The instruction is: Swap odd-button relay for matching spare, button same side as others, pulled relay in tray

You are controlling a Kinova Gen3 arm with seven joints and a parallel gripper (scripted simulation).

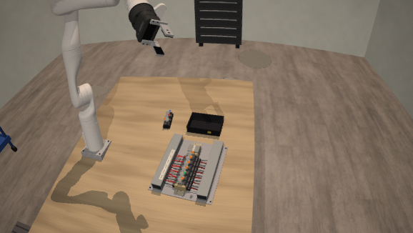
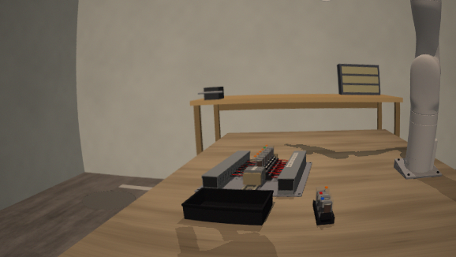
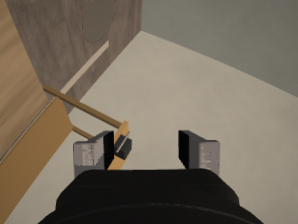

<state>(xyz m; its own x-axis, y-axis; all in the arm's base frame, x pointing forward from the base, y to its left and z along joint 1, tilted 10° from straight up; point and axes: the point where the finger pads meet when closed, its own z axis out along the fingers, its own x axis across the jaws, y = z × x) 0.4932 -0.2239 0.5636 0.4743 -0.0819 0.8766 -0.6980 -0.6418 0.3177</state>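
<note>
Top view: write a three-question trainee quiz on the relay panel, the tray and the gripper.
1. True or false: the black two-finger gripper is open and holds nothing.
2. In the grey relay panel's row, which test-button colour is the odd one? A) green B) orange C) blue
3. Fill in: the black rectangular tray sits between the panel and the table's far edge, with the small black spare-relay holder to its ____ in the top view.

Key: 1 true; 2 A, one green button among orange ones; 3 left.
</note>
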